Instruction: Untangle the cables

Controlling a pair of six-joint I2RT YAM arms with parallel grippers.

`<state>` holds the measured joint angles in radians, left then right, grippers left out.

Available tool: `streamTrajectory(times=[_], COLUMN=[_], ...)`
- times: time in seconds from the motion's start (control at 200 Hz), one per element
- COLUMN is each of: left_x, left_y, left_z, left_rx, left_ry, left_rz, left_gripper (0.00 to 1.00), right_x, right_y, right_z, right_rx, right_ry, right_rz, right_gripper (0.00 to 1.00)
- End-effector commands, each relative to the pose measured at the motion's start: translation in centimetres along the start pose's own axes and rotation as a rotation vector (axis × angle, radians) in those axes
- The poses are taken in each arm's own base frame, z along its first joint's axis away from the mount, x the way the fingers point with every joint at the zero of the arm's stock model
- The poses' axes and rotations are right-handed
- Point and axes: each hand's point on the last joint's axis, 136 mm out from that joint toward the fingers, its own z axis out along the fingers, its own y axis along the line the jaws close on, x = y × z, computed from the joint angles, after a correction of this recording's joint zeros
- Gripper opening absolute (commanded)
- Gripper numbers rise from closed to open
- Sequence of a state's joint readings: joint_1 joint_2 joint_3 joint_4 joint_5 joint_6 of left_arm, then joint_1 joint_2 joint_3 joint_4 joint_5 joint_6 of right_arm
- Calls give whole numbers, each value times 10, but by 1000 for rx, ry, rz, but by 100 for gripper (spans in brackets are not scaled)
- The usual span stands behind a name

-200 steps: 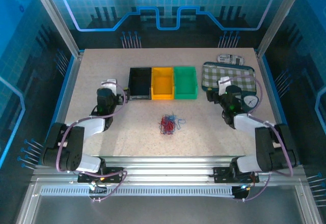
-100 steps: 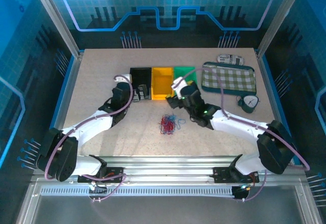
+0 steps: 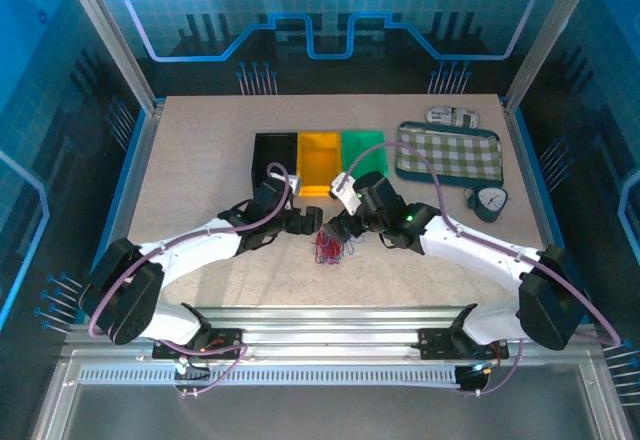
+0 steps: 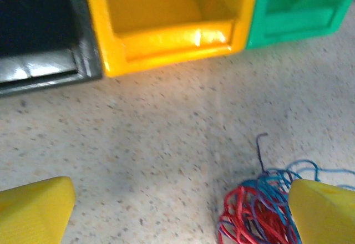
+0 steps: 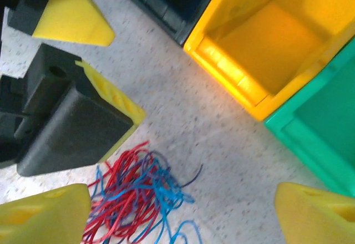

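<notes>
Loose tangle of thin red and blue wires [image 3: 330,245] on the speckled tabletop [image 3: 200,150], just in front of the bins, with both grippers over it.

Judged light, limp and springy, likely to drag as one clump. The stray blue loops at its edge look a better hold than the dense red core. Left gripper [image 4: 177,216] wide open, one yellow fingertip at the tangle's edge; right gripper [image 5: 180,219] also spread wide, empty. They crowd each other. Yellow plastic bin [image 3: 320,160] close behind, black bin [image 3: 272,158] and green bin [image 3: 362,155] flanking. Checked-cloth tray [image 3: 447,152] well apart.
</notes>
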<state>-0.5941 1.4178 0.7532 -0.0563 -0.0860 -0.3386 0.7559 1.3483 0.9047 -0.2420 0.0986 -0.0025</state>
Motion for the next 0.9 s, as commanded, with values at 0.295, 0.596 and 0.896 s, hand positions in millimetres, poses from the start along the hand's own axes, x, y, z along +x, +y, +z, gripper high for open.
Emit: streamTrajectory(times=[0.295, 0.596, 0.896], left_x=[35, 43, 45], left_y=[-44, -39, -31], left_z=[24, 26, 18], left_rx=[156, 131, 104], left_ry=[255, 254, 239], left_rz=[132, 115, 111], left_gripper=[99, 99, 99], right_x=[54, 67, 67], right_y=[-11, -12, -21], right_z=[6, 25, 51], right_rx=[-120, -128, -108], right_ry=[168, 214, 239], right_rz=[238, 262, 307], right_gripper=[82, 81, 72])
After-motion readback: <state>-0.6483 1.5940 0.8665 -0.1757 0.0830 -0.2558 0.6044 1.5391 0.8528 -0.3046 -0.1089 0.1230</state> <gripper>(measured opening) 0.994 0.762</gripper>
